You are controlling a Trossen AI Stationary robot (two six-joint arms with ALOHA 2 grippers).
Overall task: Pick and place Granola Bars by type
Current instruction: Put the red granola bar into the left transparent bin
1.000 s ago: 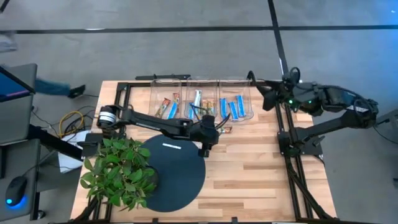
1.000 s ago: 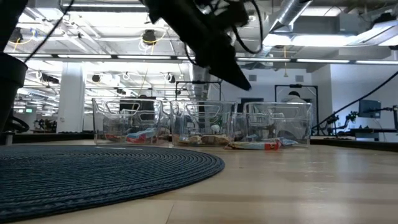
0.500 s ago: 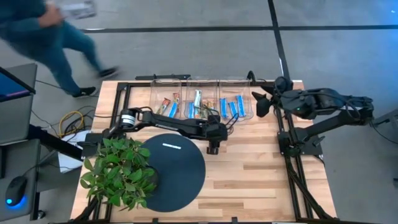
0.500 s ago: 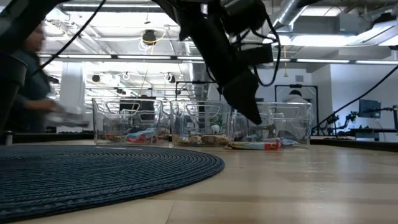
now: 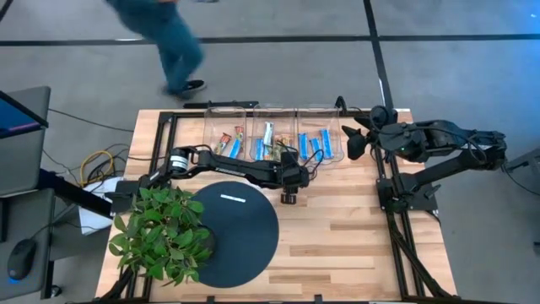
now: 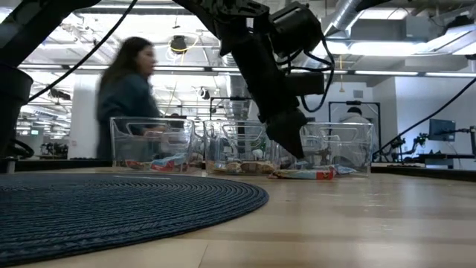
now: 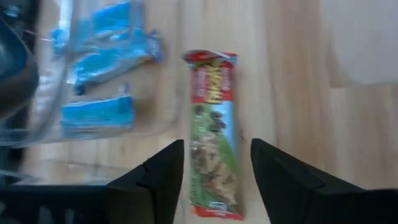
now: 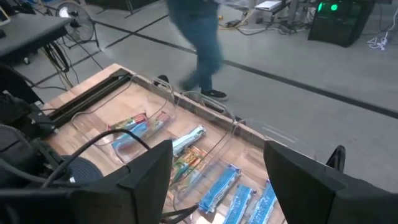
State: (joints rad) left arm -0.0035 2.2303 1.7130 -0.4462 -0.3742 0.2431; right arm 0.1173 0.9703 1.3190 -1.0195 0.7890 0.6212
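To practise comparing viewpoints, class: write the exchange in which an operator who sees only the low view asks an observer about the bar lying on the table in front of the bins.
Operator: Is the left arm lined up on that bar?
Observer: Yes. The left wrist view shows the left gripper with its jaws open, one on each side of the red and green bar, not touching it.
Operator: What is in the bin at the right end of the row?
Observer: From above, that bin holds blue bars. The right gripper waits just beyond it, jaws open.
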